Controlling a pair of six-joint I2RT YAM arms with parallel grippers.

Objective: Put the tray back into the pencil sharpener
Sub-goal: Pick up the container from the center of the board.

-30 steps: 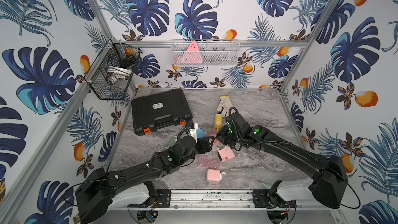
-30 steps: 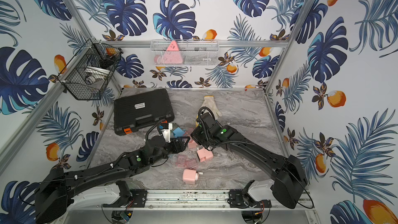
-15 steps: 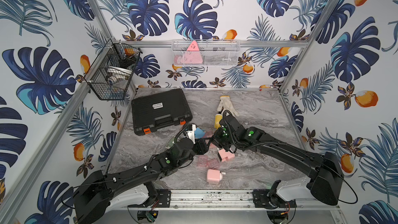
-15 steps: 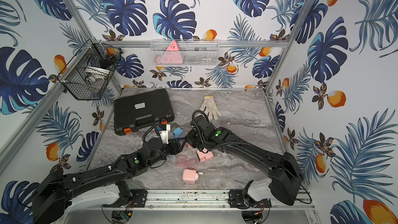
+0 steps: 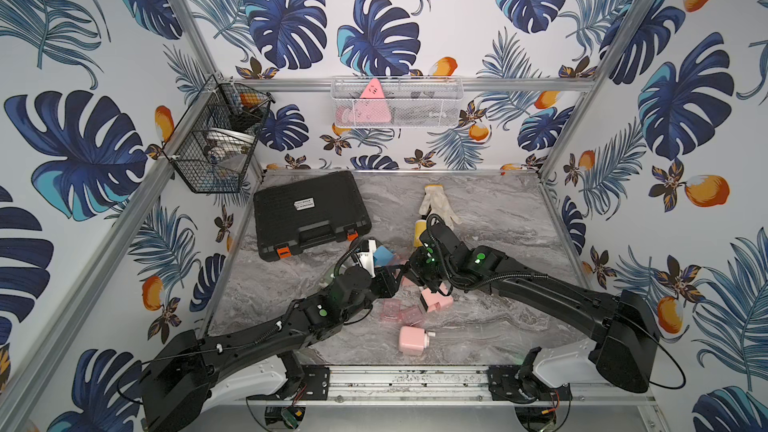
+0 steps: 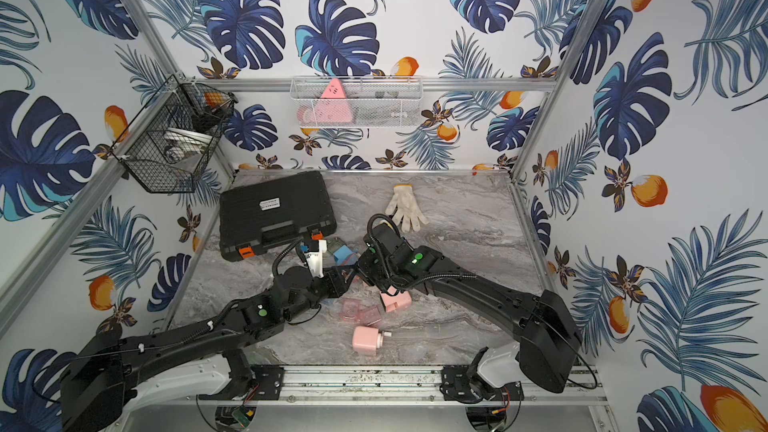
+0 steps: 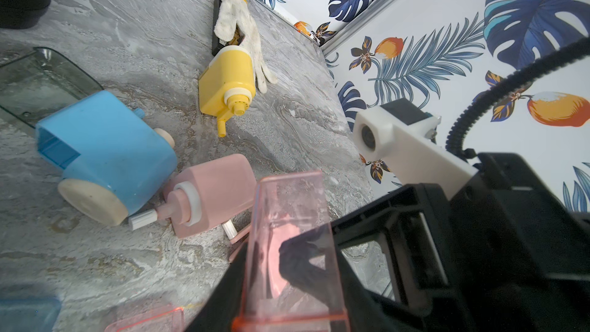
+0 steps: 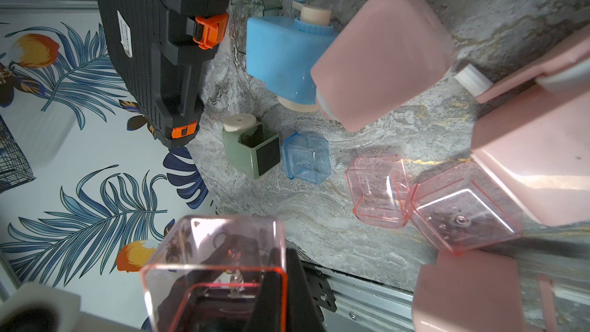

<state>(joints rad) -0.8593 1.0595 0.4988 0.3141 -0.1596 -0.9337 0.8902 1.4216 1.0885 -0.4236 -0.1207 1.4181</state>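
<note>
Tray (image 7: 287,212) lies within left claw (image 5: 395,279), grip impossible to tell, while right claw (image 8: 255,279) clamps its wall.

Left arm (image 5: 249,338) and right arm (image 5: 552,297): matte black shells, green LED dots (image 5: 480,260), black corrugated cable loops (image 7: 523,68), white bases (image 5: 561,367), white wrist-camera housings (image 7: 392,135).

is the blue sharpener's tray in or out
Out. The blue sharpener lies on its side with its slot open and empty; a blue tray sits apart on the table.
</note>
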